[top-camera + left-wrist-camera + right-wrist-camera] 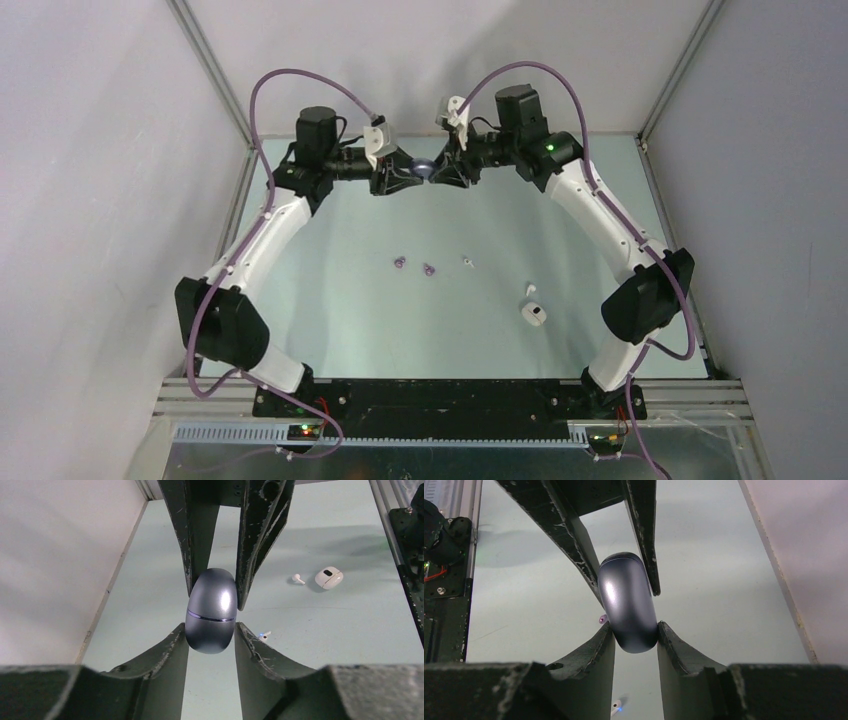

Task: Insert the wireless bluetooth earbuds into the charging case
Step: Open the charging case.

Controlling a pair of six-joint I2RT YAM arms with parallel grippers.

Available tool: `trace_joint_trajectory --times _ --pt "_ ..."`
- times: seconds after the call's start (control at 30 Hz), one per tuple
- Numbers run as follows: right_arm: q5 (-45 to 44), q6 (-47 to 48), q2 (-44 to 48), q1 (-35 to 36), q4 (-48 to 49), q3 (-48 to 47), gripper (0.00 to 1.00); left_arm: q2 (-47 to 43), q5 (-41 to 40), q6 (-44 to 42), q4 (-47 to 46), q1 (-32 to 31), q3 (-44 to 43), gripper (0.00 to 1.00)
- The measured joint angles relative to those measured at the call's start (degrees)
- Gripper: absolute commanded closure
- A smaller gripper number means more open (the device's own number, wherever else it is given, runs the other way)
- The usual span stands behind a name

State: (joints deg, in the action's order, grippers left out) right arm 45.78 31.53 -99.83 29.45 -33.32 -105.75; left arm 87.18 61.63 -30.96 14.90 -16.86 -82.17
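Left gripper (210, 641): my left fingers are clamped on the glossy grey egg-shaped charging case (211, 607), which hangs above the table at the far middle.
Right gripper (635, 636): my right fingers pinch the same case from the opposite side, so the two pairs meet tip to tip on it.
Case: its two halves are together, with a thin bright seam around the middle.
Purple earbuds: one tiny pale purple plastic earbud (400, 263) lies mid-table with a second purple earbud (429, 269) just beside it on the right. Both are nearer than the held case and well apart from it.
White earbuds: one small white stemmed earbud (467, 261) lies right of the purple pair. The other white earbud (530, 290) is further right and nearer, just beside a small white rounded case (534, 314).
Edges: the pale green tabletop (320, 300) ends at white walls on the left and right. The held case is close to the far edge.
Open room: the green stretch between the held case and the earbuds is open, and so is the left half. My left elbow (222, 322) sits by the left wall and my right elbow (645, 297) by the right edge.
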Motion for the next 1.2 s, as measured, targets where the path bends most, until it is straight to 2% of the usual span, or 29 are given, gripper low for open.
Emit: trace_joint_trajectory --times 0.1,0.2,0.33,0.4,0.43,0.57,0.83,1.03,1.2 --pt "-0.15 0.0 0.0 0.11 0.0 0.0 0.81 0.59 0.02 0.59 -0.02 0.0 0.0 0.65" --pt "-0.5 0.07 0.0 0.15 0.0 0.0 0.8 0.85 0.09 1.44 -0.2 0.0 0.0 0.76" --pt "-0.81 0.13 0.0 0.2 -0.04 0.02 0.66 1.03 0.15 2.12 -0.31 -0.02 -0.02 0.97" --pt "-0.96 0.07 0.0 0.2 -0.04 0.04 0.57 1.14 0.2 2.29 -0.39 -0.02 -0.02 1.0" --pt "-1.09 -0.07 0.0 0.2 -0.04 0.11 0.52 1.25 0.26 2.38 -0.48 -0.02 -0.02 1.0" --pt "-1.95 -2.75 0.0 0.2 0.98 0.2 0.46 1.84 0.37 2.47 -0.63 -0.02 -0.02 1.0" --pt "-0.98 -11.69 0.0 -2.8 3.41 -0.42 0.44 2.84 1.05 2.49 -1.29 0.04 -0.02 1.0" --pt "-2.08 -14.19 0.0 -5.01 6.05 -1.53 0.44 3.1 1.9 2.69 -1.53 0.04 -0.02 1.0" --pt "-2.89 -15.02 0.0 -5.44 7.04 -1.99 0.41 3.23 3.13 7.89 -5.35 0.26 0.66 1.0"
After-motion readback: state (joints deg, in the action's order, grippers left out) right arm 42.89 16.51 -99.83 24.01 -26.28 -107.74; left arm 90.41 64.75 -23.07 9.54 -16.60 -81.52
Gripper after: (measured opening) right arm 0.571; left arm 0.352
